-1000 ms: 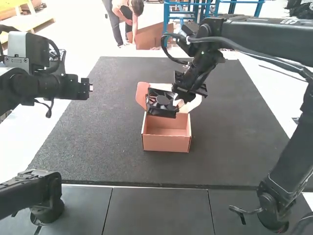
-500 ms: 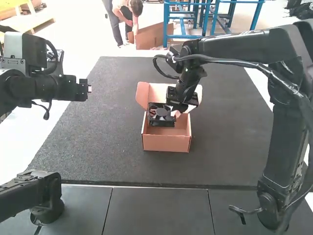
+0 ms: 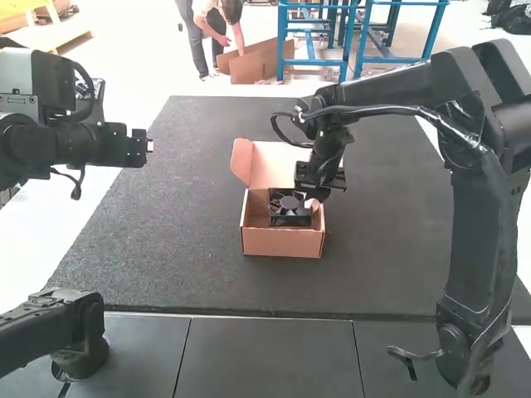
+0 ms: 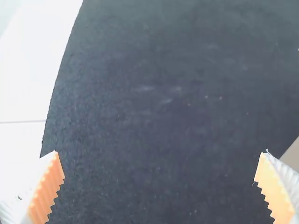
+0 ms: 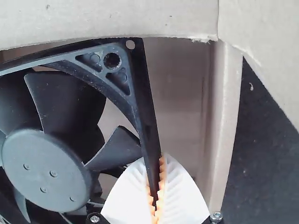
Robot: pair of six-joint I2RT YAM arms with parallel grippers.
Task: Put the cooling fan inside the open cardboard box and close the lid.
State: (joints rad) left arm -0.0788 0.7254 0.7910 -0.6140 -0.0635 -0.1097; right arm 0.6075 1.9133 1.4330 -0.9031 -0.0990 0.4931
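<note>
Inside the open cardboard box [image 3: 282, 236], directly beneath the right pincer [image 5: 156, 186], the cooling fan [image 3: 290, 208] is held roughly flat, its frame clenched in that pincer. Letting go and shutting the raised lid [image 3: 265, 166] behind the pincer remain. The left pincer [image 4: 159, 186] hangs released, well apart.
</note>
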